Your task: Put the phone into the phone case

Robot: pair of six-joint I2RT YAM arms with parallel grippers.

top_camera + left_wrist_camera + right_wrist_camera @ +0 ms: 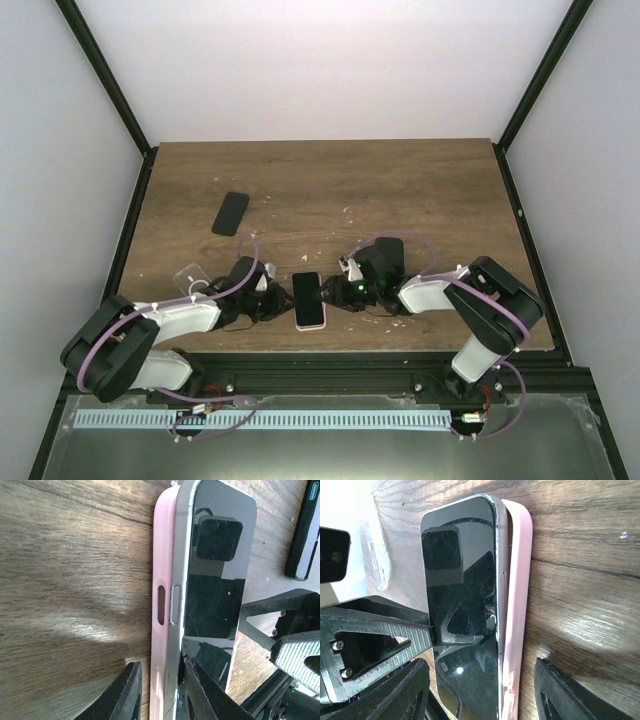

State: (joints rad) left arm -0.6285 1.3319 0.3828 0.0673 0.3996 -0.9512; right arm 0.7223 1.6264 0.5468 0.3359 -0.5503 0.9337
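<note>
Both arms, the left arm [150, 335] and the right arm [470, 305], fold inward from the near edge of the table [430, 190] and meet at its front middle. Between them lies the phone [308, 296], screen up, resting on the pink case [162, 555] but not seated in it; along one long side its metal edge stands above the pink wall, and the side button sits beside the slot, not in it.

The left gripper [162, 700] is narrow, one finger outside the pink wall and the other on the glass, astride that edge; whether it truly clamps I cannot tell. The right gripper [480, 695] stands open at the right long edge, one finger over the glass and the other outside the case.

Just left of the left gripper, near the arm, lies a clear case [192, 278]. Farther back on the left, well apart, lies a flat black thing [231, 213], phone or case, I cannot tell which. White specks [345, 212] dot the wood beyond.
</note>
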